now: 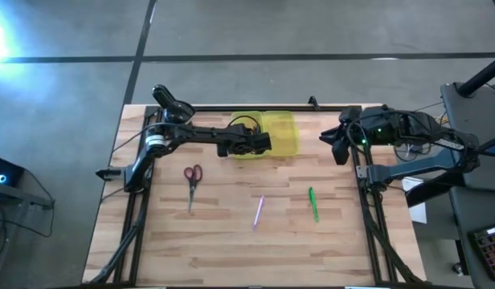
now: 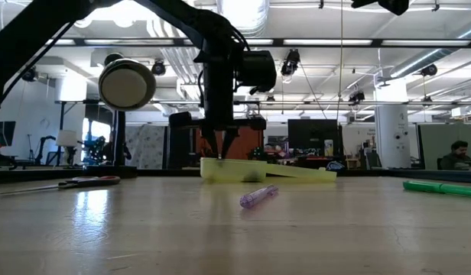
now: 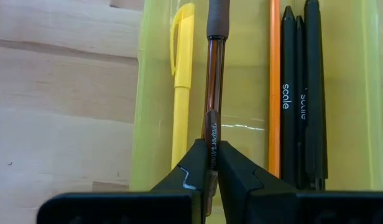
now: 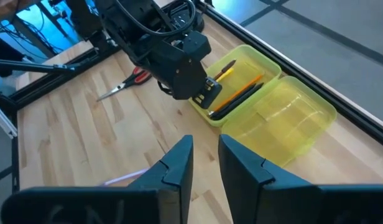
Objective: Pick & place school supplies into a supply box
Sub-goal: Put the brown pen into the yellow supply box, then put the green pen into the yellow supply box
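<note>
Here, we see the left gripper [image 3: 211, 171] clenched on a thin brown pen [image 3: 214, 81], whose long axis runs along the translucent yellow plastic supply box [image 3: 155, 93] beneath; farther off, the right gripper [image 4: 204, 163] waits with fingers apart, empty.

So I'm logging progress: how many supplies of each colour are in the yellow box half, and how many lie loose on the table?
In the supply box:
yellow pen: 1
brown pen, gripped by the left gripper: 1
orange pencil: 1
black pens: 3
Loose:
scissors: 1
pink pen: 1
green pen: 1
Total: 9
</note>
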`<action>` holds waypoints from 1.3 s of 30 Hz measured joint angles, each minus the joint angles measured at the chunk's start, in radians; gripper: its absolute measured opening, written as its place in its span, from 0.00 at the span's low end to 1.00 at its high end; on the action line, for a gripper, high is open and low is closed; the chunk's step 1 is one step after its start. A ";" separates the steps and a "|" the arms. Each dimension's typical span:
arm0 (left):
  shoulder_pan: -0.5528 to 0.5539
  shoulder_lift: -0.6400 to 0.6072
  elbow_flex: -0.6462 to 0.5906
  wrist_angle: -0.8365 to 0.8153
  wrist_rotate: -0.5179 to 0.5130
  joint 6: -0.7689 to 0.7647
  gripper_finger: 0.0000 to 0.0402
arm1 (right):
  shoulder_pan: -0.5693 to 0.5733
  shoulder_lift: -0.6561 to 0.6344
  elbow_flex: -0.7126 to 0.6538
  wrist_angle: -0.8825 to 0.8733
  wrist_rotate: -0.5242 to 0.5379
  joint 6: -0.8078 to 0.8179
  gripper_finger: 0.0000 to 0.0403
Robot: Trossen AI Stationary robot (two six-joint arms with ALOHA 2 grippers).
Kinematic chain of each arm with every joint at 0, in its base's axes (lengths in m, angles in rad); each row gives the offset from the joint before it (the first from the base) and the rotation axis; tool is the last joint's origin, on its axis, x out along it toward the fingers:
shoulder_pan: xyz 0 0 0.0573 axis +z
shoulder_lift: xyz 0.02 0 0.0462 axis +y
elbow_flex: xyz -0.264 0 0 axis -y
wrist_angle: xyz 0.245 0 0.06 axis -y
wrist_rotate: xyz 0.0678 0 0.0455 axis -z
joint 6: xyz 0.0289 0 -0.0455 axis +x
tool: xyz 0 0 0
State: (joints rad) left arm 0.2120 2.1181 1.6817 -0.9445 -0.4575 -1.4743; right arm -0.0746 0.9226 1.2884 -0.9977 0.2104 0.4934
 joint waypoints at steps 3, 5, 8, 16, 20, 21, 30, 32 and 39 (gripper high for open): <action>0.000 0.000 0.000 -0.008 0.004 0.011 0.01 | 0.000 -0.003 0.000 0.000 0.000 0.000 0.18; 0.000 0.000 0.000 -0.026 0.004 0.012 0.01 | 0.000 -0.004 0.000 0.001 0.000 0.000 0.19; 0.000 0.000 -0.002 -0.034 0.005 0.013 0.01 | 0.000 -0.006 0.000 0.001 0.000 0.000 0.19; 0.011 0.000 -0.059 0.055 0.100 0.050 0.04 | 0.000 -0.005 0.000 0.002 0.000 -0.007 0.17; 0.009 0.000 -0.083 0.070 0.110 0.027 0.09 | 0.000 -0.005 0.000 0.002 0.000 -0.007 0.18; 0.009 0.000 -0.084 0.069 0.109 0.026 0.10 | 0.000 -0.005 0.000 0.002 0.000 -0.007 0.18; 0.008 -0.001 -0.082 0.067 0.088 0.025 0.11 | 0.000 -0.005 0.000 0.002 0.001 -0.008 0.18; 0.007 -0.002 -0.077 0.066 0.075 0.025 0.11 | 0.000 -0.005 0.000 0.002 0.001 -0.008 0.17; 0.003 -0.011 -0.062 0.079 0.024 0.059 0.12 | 0.000 -0.005 0.000 0.006 0.001 -0.022 0.18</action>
State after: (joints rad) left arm 0.2152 2.1067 1.6194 -0.8651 -0.4339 -1.4151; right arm -0.0746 0.9173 1.2884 -0.9918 0.2115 0.4711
